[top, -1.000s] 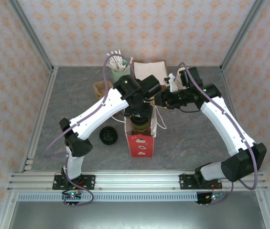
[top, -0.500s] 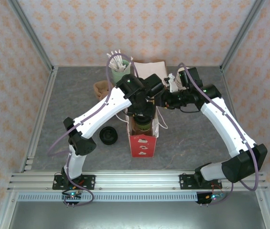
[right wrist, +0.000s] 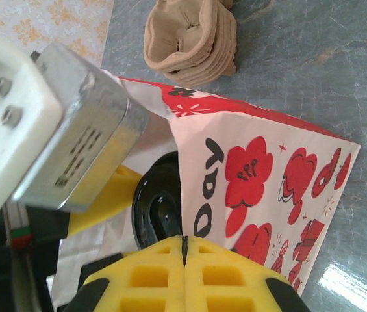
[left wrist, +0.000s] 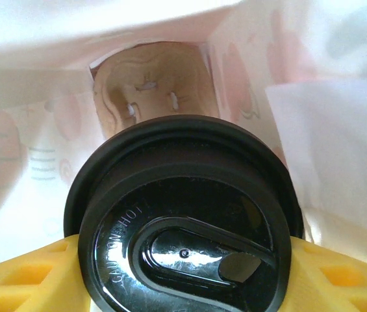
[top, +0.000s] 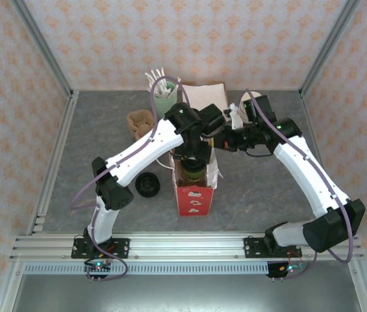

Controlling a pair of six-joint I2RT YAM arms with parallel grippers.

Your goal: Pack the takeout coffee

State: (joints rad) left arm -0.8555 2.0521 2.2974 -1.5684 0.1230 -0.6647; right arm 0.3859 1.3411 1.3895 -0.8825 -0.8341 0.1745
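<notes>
While a loose black round lid [top: 147, 184] lies on the bench left of centre, toward the near edge, a stack of brown moulded-pulp pieces [top: 139, 123] sits farther back on the same side. A mint-green cup of white stirrers [top: 164, 97] stands at the far edge.

At the bench's centre a paper bag [top: 193, 198] stands upright. It is red with white print on its narrow near side, whitish with red print on its broad side, and white inside. The left gripper [left wrist: 183, 250] is lowered into its mouth. Its yellow fingers [left wrist: 30, 276] are clamped on either side of the takeout coffee [left wrist: 183, 214], just under the lid's rim.

Condition of the coffee:
- The cup is inside the bag, upright and capped.
- The lid is round, glossy black plastic with a raised outer rim, embossed lettering along one side and a sunken curved sip panel.
- The overhead view shows a dark olive cup wall below the gripper.
- A brown pulp piece [left wrist: 151, 84] lies on the bag's floor beyond the cup. It cannot be told whether the cup rests on it.

To the right, the right gripper [right wrist: 184, 250] has its yellow fingers pressed flat together. They pinch the top edge of the bag's right-hand wall.
</notes>
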